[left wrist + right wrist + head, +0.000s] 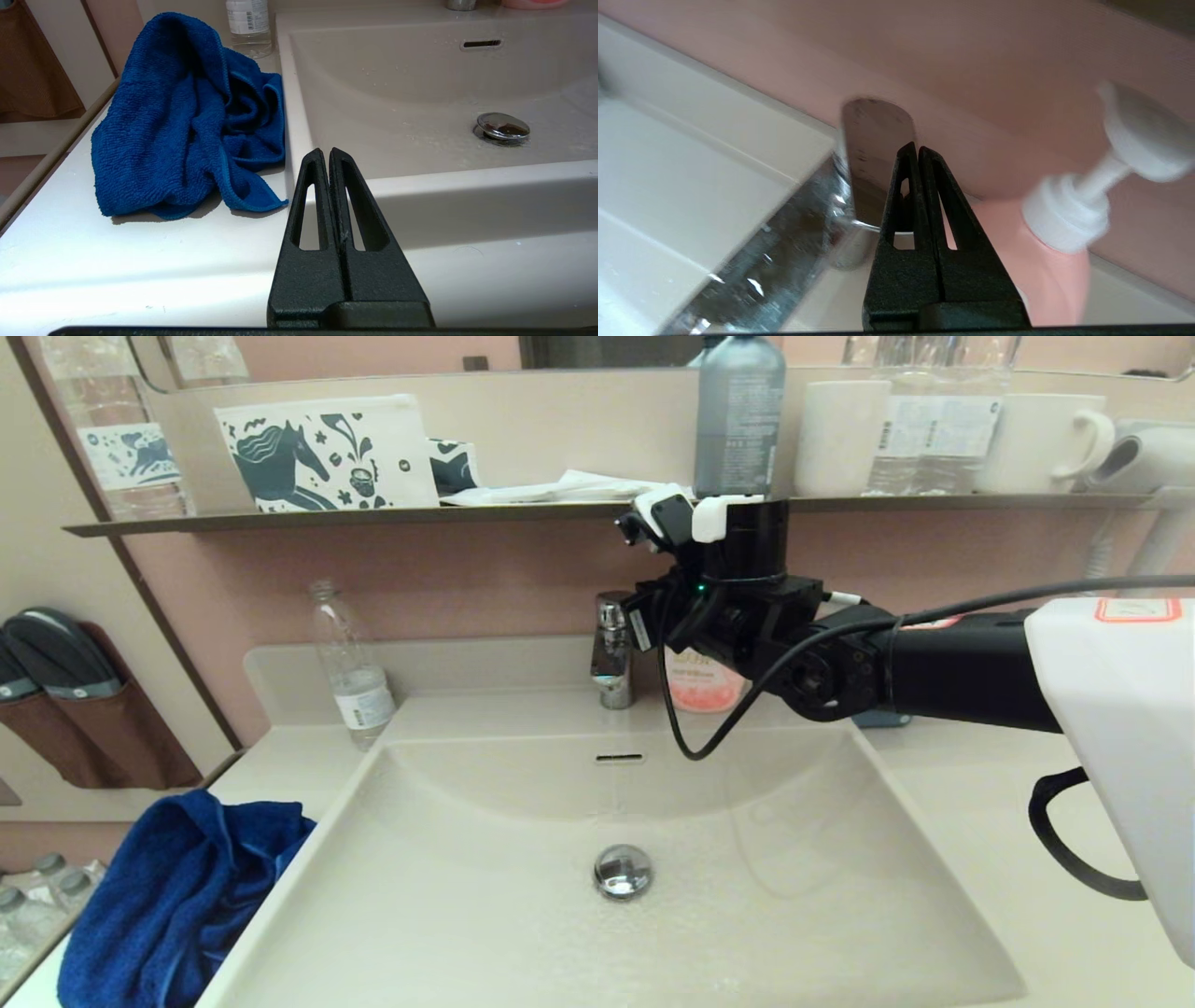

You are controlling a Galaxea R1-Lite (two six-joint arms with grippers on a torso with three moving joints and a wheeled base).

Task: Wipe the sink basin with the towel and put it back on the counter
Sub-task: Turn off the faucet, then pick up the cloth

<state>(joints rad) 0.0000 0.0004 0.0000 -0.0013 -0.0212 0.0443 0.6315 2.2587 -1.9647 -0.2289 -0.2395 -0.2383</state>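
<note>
Judging the wipe not yet begun: towel (187, 116) heaped on counter (140, 261) just left of sink basin (420, 116), left gripper (330, 156) pinched empty nearby, right gripper (914, 151) closed by faucet (611, 649); next, opening and grasping cloth.

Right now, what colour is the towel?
Royal blue; the towel shows best in the left wrist view.
</note>
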